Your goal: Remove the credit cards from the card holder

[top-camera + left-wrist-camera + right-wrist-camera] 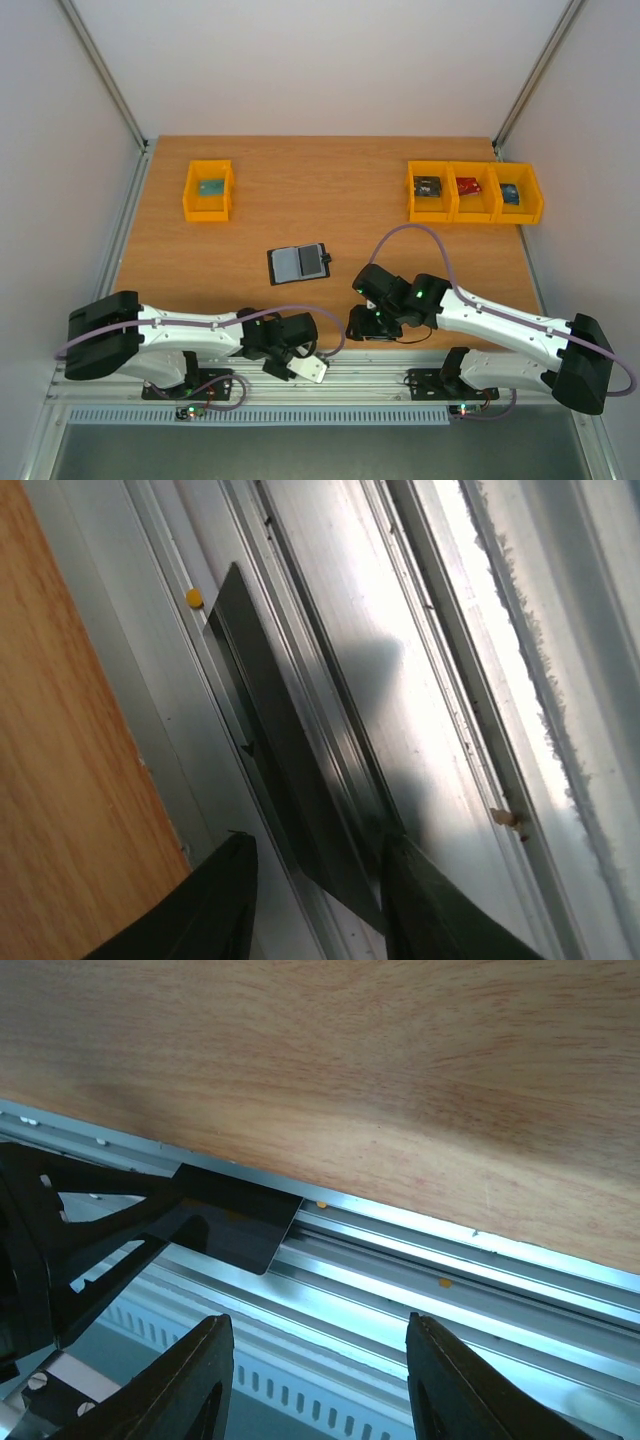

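**While the small black folding card holder (pixel 298 263) lies open, a thin dark plastic card (pixel 290 750) sits at the left gripper (pixel 297 360)**

Where the wooden table (pixel 340 210) ends at its near edge, the left gripper hangs over the ribbed aluminium rail (pixel 430 680). The card runs lengthwise between its two black fingers (pixel 215 910). One finger meets the card's long edge. On the other side a strip of bright metal shows between finger and card, so I cannot tell whether the card is clamped or only flanked. From above, the same card catches the light and shows as a pale rectangle jutting from the fingertips toward the right arm. In the right wrist view it is dark and glossy, just beside the table's edge.

The right gripper (pixel 318 1328) is near the left one at the table's near edge. Its jaws stand apart with nothing between them.

The card holder lies flat in the middle of the table, blue-grey pockets facing up and its small black tab (pixel 327 260) on the right side. It is well apart from both grippers.

At the far side stands one yellow plastic bin (pixel 208 190) on the left and a row of three yellow bins (pixel 475 205) on the right. Each holds a small item.
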Available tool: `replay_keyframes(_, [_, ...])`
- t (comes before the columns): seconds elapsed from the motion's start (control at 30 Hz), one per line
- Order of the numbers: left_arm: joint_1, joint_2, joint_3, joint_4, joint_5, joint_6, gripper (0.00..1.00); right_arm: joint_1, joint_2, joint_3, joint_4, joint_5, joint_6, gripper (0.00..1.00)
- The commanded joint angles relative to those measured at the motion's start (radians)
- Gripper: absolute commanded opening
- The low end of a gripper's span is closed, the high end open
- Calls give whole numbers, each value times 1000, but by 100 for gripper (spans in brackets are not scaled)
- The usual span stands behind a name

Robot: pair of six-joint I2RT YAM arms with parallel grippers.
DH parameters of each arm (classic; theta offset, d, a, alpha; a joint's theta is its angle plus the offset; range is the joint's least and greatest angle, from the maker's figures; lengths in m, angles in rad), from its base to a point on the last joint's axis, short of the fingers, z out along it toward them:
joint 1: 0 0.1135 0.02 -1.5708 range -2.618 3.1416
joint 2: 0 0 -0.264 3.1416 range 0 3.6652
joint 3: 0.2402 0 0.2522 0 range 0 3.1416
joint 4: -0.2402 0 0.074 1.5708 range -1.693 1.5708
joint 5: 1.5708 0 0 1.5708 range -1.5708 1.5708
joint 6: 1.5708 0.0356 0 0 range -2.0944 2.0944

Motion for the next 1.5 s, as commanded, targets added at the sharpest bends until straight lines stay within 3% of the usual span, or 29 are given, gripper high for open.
replay_keyframes(0.0, [-6, 28, -2, 45, -18, 41, 34, -12, 5, 13, -7, 8, -33, 47])
replay_keyframes(0.1, [-5, 38, 4, 39, -16, 40, 25, -24, 0, 15, -14, 1, -46, 47])
replay_keyframes(0.23, [-5, 39, 9, 25, -7, 42, 1, -43, -6, 24, -26, -12, -69, 47])
replay_keyframes(0.5, [8, 2, 101, -52, -39, -16, 0, -136, -48, 80, -87, -59, -153, 48])
replay_keyframes(0.77, [46, -168, 208, -254, 8, -57, 0, -280, -29, 299, -205, -135, -419, 50])
replay_keyframes(0.87, [104, -216, 256, -301, 49, -105, 0, -373, 6, 450, -217, -215, -564, 51])
replay_keyframes(1.0, [281, -247, 345, -320, 200, -244, 0, -465, 80, 672, -211, -385, -741, 52])
replay_keyframes(1.13, [436, -311, 379, -226, 414, -395, 0, -491, 212, 914, -277, -561, -908, 54])
replay_keyframes(1.3, [605, -350, 347, 105, 706, -602, 0, -491, 378, 1202, -514, -616, -1071, 54])
replay_keyframes(1.47, [694, -310, 319, 296, 872, -739, 0, -491, 401, 1220, -568, -631, -1127, 56])
